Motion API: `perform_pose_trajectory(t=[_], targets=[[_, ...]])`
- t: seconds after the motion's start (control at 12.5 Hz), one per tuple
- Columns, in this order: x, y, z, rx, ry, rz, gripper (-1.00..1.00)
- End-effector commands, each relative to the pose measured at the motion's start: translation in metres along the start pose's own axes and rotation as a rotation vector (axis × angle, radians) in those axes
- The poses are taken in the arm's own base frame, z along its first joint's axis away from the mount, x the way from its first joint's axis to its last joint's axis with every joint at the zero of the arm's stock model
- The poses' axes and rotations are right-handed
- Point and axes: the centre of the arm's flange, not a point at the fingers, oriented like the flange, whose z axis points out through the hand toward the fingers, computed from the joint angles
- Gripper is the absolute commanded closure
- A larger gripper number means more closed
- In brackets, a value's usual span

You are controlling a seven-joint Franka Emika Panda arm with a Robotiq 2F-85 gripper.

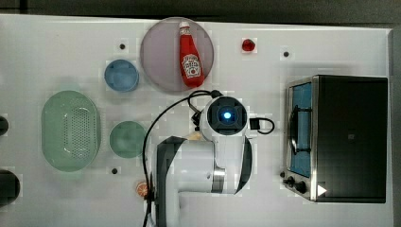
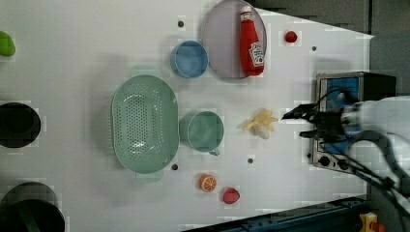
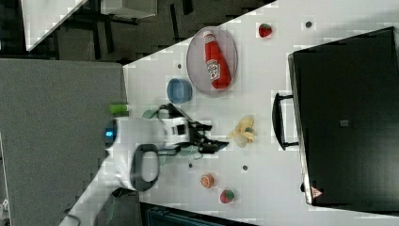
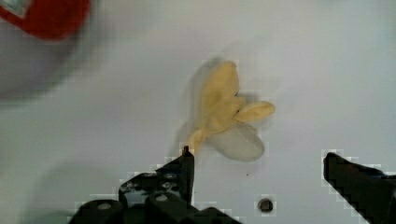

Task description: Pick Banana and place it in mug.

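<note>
1. Hidden: in the top view the arm (image 1: pixel 203 165) covers nearly all of the banana (image 2: pixel 261 123); a pale sliver shows at its edge. In the right view the arm covers most of the mug (image 2: pixel 203 130).
2. Gripper (image 4: pixel 259 163): jaws stand wide with nothing between them. In the wrist view one fingertip (image 4: pixel 187 156) sits just beside the banana's peel end; whether it touches cannot be told.
3. Banana: peeled, its skin splayed, lying on the table (image 2: pixel 72 58) between the mug and the toaster oven (image 1: pixel 347 137), apart from both.
4. Count:
   - one mug
   - one blue bowl (image 2: pixel 189 58)
   - one green perforated basket (image 2: pixel 144 123)
   - one plate (image 2: pixel 222 38) carrying one ketchup bottle (image 2: pixel 251 41)
   - one orange slice (image 2: pixel 208 182)
   - two strawberries (image 2: pixel 231 195) (image 2: pixel 290 36)
5. Surface: white tabletop with small dark holes; dark floor shows beyond its edge in the right view.
</note>
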Motion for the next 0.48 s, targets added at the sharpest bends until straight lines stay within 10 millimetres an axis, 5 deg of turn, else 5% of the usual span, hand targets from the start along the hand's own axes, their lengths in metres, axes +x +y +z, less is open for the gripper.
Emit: perform_pose_trajectory(t=[0.08, 0.48], targets=[[0.002, -0.001, 0.022, 0.03, 0.044, -0.205, -1.0], [0.006, -0.004, 0.092, 0.046, 0.061, -0.23, -1.0]])
